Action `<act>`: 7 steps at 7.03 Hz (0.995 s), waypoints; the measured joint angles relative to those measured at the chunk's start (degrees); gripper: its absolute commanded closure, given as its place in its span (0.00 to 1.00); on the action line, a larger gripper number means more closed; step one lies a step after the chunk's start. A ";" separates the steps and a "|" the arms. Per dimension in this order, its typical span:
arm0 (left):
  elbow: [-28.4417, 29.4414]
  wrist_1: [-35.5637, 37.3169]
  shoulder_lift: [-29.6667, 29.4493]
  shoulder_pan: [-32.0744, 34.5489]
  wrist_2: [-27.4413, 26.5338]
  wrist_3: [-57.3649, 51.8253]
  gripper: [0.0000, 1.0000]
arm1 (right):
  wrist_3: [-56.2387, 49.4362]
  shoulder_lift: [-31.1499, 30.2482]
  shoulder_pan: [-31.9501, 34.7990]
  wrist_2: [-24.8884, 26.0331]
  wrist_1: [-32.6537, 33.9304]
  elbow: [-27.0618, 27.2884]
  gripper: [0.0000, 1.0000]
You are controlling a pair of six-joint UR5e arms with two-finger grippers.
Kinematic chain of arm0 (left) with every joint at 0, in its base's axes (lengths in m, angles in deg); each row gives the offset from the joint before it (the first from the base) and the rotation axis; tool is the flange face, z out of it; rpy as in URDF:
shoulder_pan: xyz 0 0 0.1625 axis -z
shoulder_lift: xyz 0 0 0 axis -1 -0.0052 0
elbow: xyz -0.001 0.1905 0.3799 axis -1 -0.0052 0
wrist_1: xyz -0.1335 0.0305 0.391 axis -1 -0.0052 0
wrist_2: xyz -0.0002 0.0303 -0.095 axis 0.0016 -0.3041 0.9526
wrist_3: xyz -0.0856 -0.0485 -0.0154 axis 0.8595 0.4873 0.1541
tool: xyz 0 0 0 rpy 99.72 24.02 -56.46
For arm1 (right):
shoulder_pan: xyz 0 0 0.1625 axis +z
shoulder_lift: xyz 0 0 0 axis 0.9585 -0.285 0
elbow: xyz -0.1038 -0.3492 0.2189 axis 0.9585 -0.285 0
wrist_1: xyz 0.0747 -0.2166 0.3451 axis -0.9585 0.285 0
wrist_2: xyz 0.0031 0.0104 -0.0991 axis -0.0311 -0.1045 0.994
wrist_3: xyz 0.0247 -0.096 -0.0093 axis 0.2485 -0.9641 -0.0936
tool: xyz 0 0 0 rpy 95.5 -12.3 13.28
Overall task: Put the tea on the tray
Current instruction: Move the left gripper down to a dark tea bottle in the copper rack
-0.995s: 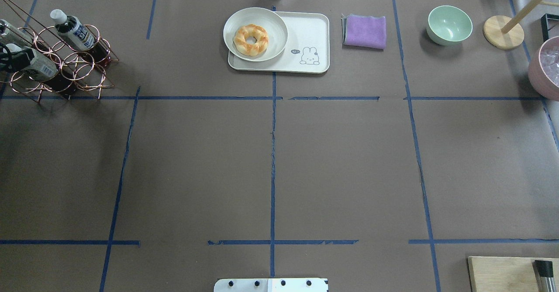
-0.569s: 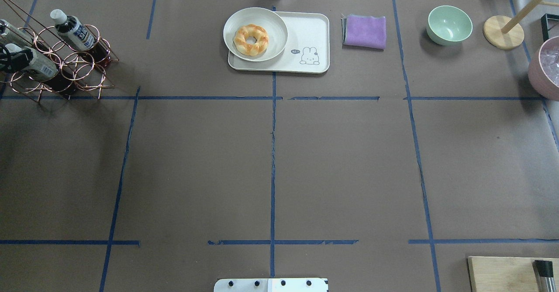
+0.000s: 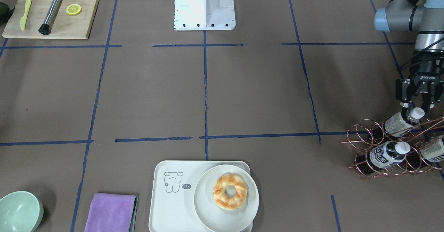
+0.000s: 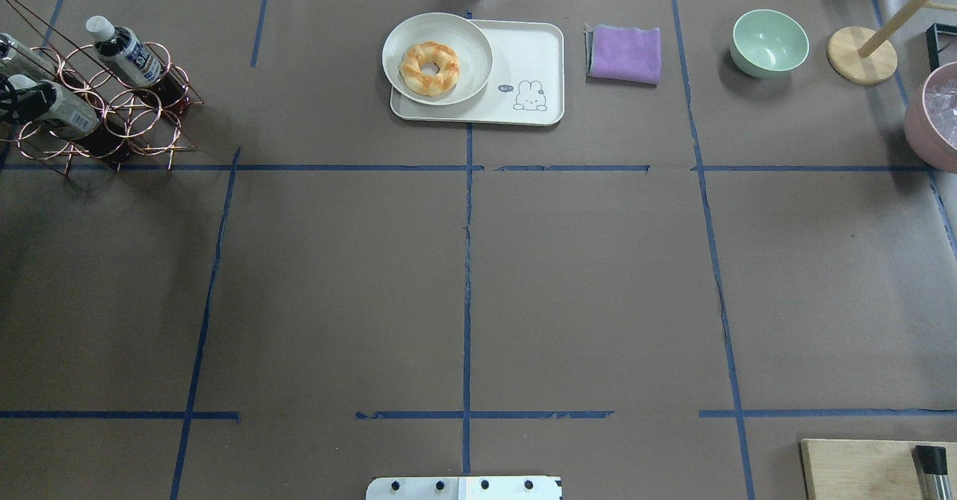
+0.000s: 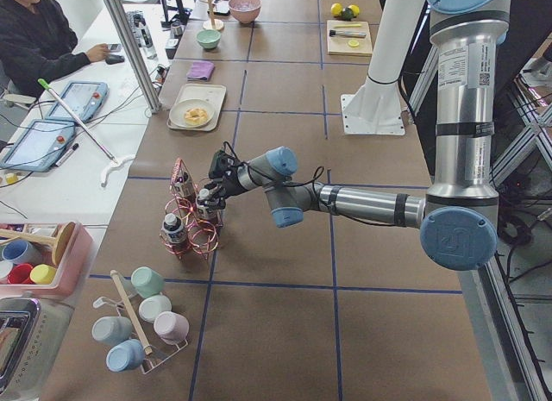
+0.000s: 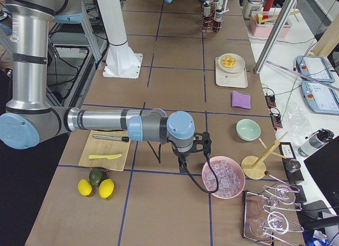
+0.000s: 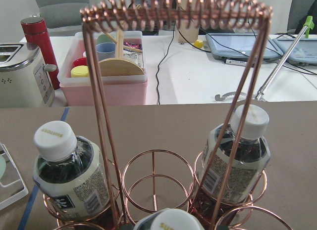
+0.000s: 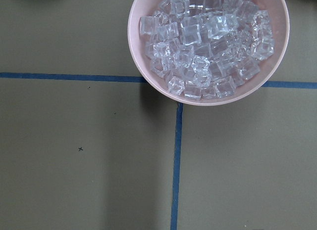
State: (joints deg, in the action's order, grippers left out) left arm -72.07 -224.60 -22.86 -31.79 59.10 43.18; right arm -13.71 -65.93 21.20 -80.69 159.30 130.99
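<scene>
Here the left tool (image 3: 416, 109) straddles the white cap (image 3: 417, 113) of the small clear bottle of dark tea (image 3: 396, 123), its upper part outside the copper wire rack (image 3: 359, 133); closed or not, I cannot tell.

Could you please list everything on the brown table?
tea: three, dark, in rack
rack: one, copper, left end
tray: one, cream, far centre
plate: one, white, on tray
doughnut: one, golden, on plate
cloth: one, purple, right of tray
bowl: one, green, right of cloth
stand: one, wooden, right of bowl
ice bowl: one, pink, right end
board: one, wooden, near right corner
knife, muddler, lemon slice: one each, yellow, steel, yellow, on board
lemons: two, yellow, beside board
avocado: one, green, beside lemons
left gripper: one, black, open around one tea's cap
right gripper: one, black, by ice bowl
</scene>
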 measured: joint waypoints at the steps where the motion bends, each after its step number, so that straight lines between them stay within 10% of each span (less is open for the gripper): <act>1: -0.10 0.04 -0.01 0.00 -0.02 0.00 0.41 | 0.00 0.02 0.01 -0.01 -0.01 -0.07 0.00; 3: -0.13 0.07 -0.07 0.06 -0.08 -0.02 0.45 | 0.02 -0.03 0.01 -0.07 -0.02 -0.14 0.00; 5: -0.03 0.07 -0.06 0.09 -0.09 -0.08 0.97 | 0.08 -0.21 0.01 -0.57 0.00 -0.15 0.00; 7: -0.26 0.34 -0.11 0.09 -0.13 -0.09 1.00 | 0.07 -0.61 0.01 -1.41 0.00 -0.04 0.00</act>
State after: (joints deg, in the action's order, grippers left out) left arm -72.32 -224.26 -22.97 -31.70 58.98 43.09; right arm -13.64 -66.55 21.22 -82.11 159.30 130.96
